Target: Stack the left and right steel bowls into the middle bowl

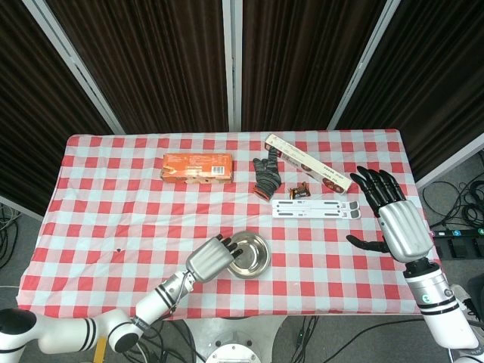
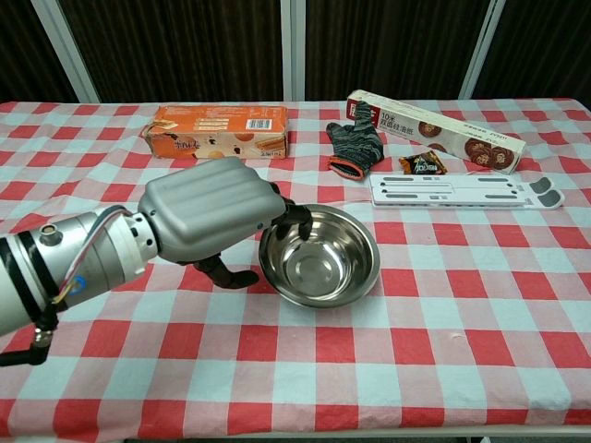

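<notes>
On the left, the left hand (image 2: 208, 217) rests at the near-left rim of the steel bowl (image 2: 320, 256), its fingers hooked over the edge; whether it is pinching the rim or merely touching it cannot be told from either view. The bowl sits upright on the checked tablecloth (image 2: 462, 305) near the front edge, and the rim looks doubled, which suggests a bowl is already nested inside, though this is a judgement only. If the fingers remain caught over the rim as the arm pulls away, they could drag or tip the stack toward the table's front edge, and a bowl not fully seated might rock or clatter out. Further back lie an orange box (image 1: 197, 167), a dark glove (image 1: 266, 175) and a long biscuit box (image 1: 306, 163), all well apart from the bowl. On the right, the right hand (image 1: 392, 215) hangs unclenched and empty, fingers spread, clear of everything.
</notes>
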Robot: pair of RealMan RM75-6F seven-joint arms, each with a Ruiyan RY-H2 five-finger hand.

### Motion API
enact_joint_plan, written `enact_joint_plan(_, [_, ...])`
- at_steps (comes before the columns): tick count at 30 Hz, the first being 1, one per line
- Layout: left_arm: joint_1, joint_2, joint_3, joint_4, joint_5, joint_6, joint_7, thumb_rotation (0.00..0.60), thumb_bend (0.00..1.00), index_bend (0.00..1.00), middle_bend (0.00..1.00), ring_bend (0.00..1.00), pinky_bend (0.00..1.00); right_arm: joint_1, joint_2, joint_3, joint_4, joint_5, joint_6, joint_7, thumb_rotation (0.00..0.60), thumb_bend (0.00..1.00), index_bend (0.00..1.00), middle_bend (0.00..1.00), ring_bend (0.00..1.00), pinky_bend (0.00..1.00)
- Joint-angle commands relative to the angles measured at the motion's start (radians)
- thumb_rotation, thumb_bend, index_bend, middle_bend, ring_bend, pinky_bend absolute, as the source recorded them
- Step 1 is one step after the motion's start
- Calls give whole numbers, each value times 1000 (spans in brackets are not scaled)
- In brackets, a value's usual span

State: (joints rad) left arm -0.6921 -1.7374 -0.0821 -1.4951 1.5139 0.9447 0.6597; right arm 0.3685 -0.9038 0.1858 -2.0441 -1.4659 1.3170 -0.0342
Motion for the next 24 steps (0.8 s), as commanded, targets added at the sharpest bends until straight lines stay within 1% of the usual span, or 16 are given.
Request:
enact_joint_plan(1, [-2, 21, 8, -13, -2, 5, 11, 600, 243, 247, 348, 275, 401, -1, 1, 1, -1, -2, 1, 2, 600, 0, 0, 20, 0, 0])
enact_joint_plan(5, [6, 69, 11, -41, -22, 16, 45, 600, 242, 247, 347, 275, 401, -2, 3, 1, -4, -4, 2, 1, 600, 0, 0, 20, 0, 0])
enact_joint_plan(9, [31, 151, 11, -89, -57, 46, 84, 600, 242, 247, 347, 275, 397, -3, 4, 0, -7, -7, 1, 1, 600, 0, 0, 20, 0, 0])
enact_joint_plan(12, [75, 223, 22, -117, -76, 103, 84, 600, 242, 247, 347, 275, 397, -6, 1, -7, -7, -15, -2, -5, 600, 0, 0, 20, 0, 0])
enact_joint_plan(13, [102, 248, 26, -123, -86, 140, 69, 600, 241, 247, 347, 275, 396, -7, -2, -13, -5, -21, -5, -9, 600, 0, 0, 20, 0, 0])
enact_joint_plan(15, [150, 283, 33, -129, -99, 202, 28, 600, 236, 250, 347, 275, 396, -11, -8, -25, 1, -33, -7, -16, 600, 0, 0, 19, 0, 0])
enact_joint_plan(18, [241, 331, 42, -126, -104, 329, -82, 600, 225, 253, 343, 269, 376, -27, -28, -55, 30, -67, -1, -52, 600, 0, 0, 16, 0, 0])
enact_joint_plan(19, [279, 348, 45, -127, -112, 377, -136, 600, 222, 253, 337, 259, 364, -38, -43, -69, 48, -82, 10, -76, 600, 0, 0, 15, 0, 0])
enact_joint_plan(22, [365, 391, 44, -158, -164, 451, -283, 600, 211, 253, 306, 215, 318, -75, -87, -104, 95, -103, 46, -131, 600, 0, 0, 10, 0, 0])
enact_joint_plan(24, [404, 417, 46, -174, -184, 481, -349, 600, 206, 253, 289, 202, 303, -101, -119, -125, 125, -112, 70, -158, 600, 0, 0, 8, 0, 0])
